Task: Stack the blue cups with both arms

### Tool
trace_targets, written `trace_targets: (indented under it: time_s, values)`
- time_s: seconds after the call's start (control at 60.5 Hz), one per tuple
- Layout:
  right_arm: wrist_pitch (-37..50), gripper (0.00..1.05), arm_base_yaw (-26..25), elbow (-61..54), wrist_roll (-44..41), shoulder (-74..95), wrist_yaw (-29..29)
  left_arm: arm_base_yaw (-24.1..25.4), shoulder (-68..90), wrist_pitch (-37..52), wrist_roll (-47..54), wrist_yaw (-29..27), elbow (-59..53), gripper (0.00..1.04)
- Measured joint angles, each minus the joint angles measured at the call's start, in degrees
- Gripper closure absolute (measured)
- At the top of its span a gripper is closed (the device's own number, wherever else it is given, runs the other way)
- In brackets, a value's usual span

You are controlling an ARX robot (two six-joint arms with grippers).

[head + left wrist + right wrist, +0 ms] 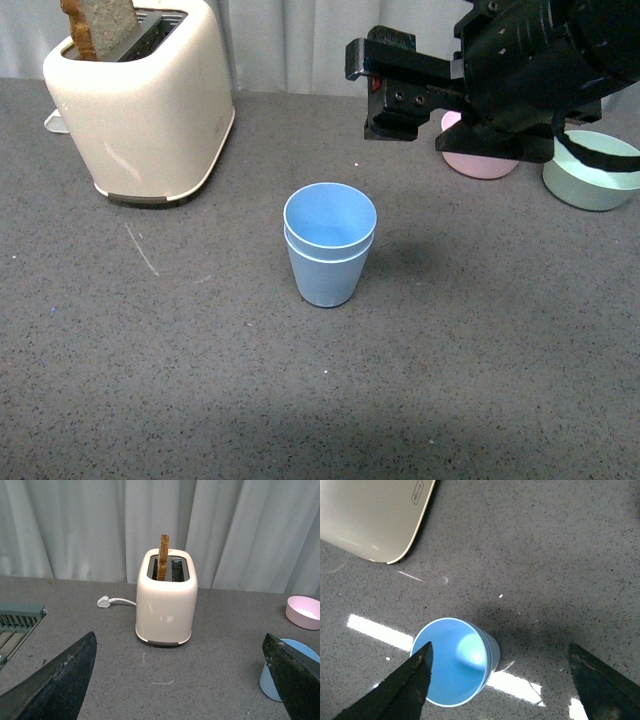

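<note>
Two blue cups (329,245) stand upright mid-table, one nested inside the other, with both rims showing. Behind them and to their right, my right gripper (365,95) hovers open above the table with nothing in it. In the right wrist view the stacked cups (452,662) sit beside one finger, off the middle of the right gripper (500,650). My left gripper (179,639) does not show in the front view. It is open and empty, facing the toaster, and one of its fingers partly hides the cups (272,680).
A cream toaster (140,100) with a slice of bread (100,25) stands at the back left, its plug (104,601) lying on the table. A pink bowl (478,160) and a green bowl (590,170) sit at the back right. A green rack (17,622) lies far left.
</note>
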Motion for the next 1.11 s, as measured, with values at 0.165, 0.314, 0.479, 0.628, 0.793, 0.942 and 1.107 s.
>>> trace_targets:
  time_s: [0.165,0.314,0.479,0.628,0.793,0.942,1.107]
  values:
    - [33.4,0.28,0.4,-13.1,-9.2,1.0,22.1,0.0,0.0,0.0,0.0,0.1,0.0,0.07]
    - [64.4,0.53,-3.4,-29.5,-14.6,-3.7,26.6,0.0,0.0,0.0,0.0,-0.2,0.0,0.07]
    - [70.0,0.81,-7.8,-38.7,-16.0,-14.3,23.2,0.0,0.0,-0.1,0.0,0.0,0.0,0.07]
    - [68.8,1.04,-10.5,-45.3,-16.6,-20.1,20.2,0.0,0.0,-0.1,0.0,0.0,0.0,0.07]
    - [66.2,1.04,-13.0,-50.1,-16.6,-27.9,17.4,0.0,0.0,-0.1,0.0,0.0,0.0,0.07]
    - [62.6,1.04,-15.2,-53.7,-16.6,-34.9,15.6,0.0,0.0,-0.1,0.0,0.0,0.0,0.07]
    - [57.9,1.04,-16.8,-56.2,-16.6,-42.2,13.8,0.0,0.0,-0.1,0.0,-0.1,0.0,0.07]
